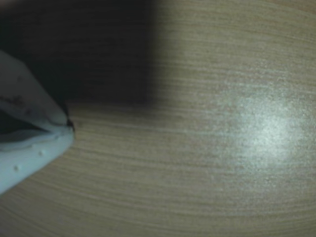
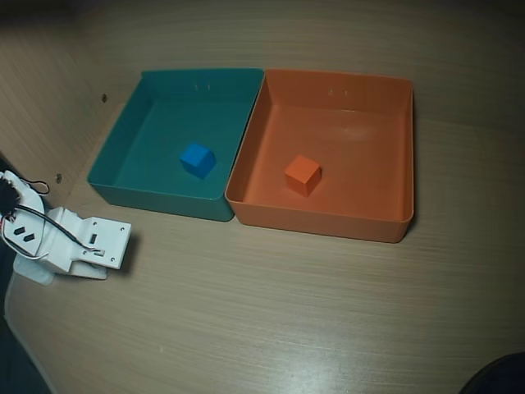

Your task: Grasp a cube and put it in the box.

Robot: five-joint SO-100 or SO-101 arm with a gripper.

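The small orange cube [image 2: 303,175] sits on the floor of the orange box [image 2: 361,156], left of its middle, in the overhead view. My arm [image 2: 70,242] is folded at the table's left edge, well away from the box and the cube. In the wrist view my gripper [image 1: 68,126] enters from the left. Its two white fingertips meet, with nothing between them, just above bare wood. The cube and box do not show in the wrist view.
A teal tray [image 2: 156,195] stands against the orange box's left side and holds a small blue cube [image 2: 198,159]. The wooden table [image 2: 271,312] stretches in front of both trays. A dark shadow [image 1: 89,44] covers the wrist view's upper left.
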